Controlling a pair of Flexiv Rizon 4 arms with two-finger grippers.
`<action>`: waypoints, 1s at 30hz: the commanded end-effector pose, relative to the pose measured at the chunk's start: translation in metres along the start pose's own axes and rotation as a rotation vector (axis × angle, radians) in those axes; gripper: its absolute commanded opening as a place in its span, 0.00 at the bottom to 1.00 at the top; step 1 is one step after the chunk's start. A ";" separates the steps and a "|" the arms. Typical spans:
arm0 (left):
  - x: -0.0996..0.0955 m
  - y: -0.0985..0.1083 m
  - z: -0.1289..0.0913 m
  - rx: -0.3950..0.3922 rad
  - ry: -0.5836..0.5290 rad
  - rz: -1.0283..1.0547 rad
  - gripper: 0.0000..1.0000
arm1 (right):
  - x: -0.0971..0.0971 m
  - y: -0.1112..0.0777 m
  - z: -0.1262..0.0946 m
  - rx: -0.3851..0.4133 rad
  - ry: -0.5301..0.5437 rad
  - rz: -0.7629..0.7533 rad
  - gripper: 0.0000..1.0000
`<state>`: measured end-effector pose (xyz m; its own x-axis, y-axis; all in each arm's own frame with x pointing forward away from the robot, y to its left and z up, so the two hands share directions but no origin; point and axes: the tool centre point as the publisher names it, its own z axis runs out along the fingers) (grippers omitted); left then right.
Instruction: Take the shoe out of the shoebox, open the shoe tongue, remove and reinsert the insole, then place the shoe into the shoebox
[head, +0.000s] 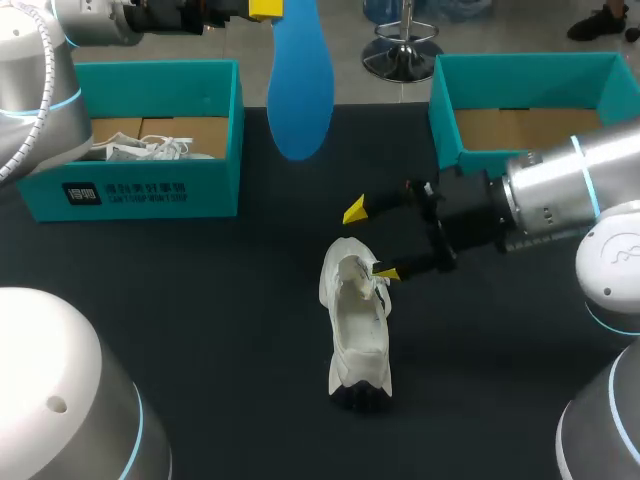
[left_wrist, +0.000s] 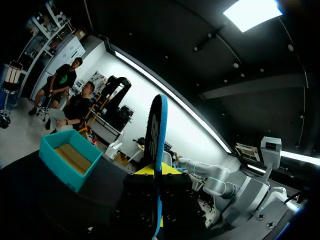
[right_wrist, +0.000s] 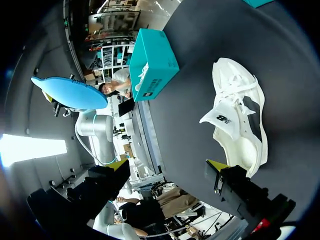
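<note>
A white shoe (head: 357, 328) lies on the dark table, toe toward the back edge, its tongue pulled up; it shows in the right wrist view as the shoe (right_wrist: 239, 114). My right gripper (head: 370, 241) stands open beside the shoe's toe end, one yellow tip (head: 386, 272) at the collar, the other yellow tip (head: 354, 211) clear of it. High over the table's back hangs the blue insole (head: 301, 78), with my left gripper (head: 264, 9) shut on its upper end. In the left wrist view the insole (left_wrist: 159, 150) stands edge-on between that gripper's fingers. In the right wrist view the insole (right_wrist: 70, 93) shows too.
A teal shoebox (head: 140, 140) with a white laced shoe inside stands at the back left. A second teal box (head: 530, 100), showing a cardboard bottom, stands at the back right, just behind my right arm (head: 560, 195).
</note>
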<state>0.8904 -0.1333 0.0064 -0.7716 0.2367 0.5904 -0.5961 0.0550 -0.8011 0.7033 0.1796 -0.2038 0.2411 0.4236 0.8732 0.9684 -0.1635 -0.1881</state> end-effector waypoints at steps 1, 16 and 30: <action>-0.001 0.000 0.000 0.000 0.001 0.001 0.00 | 0.004 0.002 0.003 -0.001 -0.023 0.003 1.00; -0.001 0.000 0.000 0.000 0.001 0.001 0.00 | 0.004 0.002 0.003 -0.001 -0.023 0.003 1.00; -0.001 0.000 0.000 0.000 0.001 0.001 0.00 | 0.039 0.005 0.018 0.037 0.115 -0.034 1.00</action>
<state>0.8904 -0.1333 0.0064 -0.7716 0.2367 0.5904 -0.5961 0.0550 -0.8010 0.7086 0.1978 -0.1805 0.2080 0.3209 0.9240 0.9763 -0.1264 -0.1758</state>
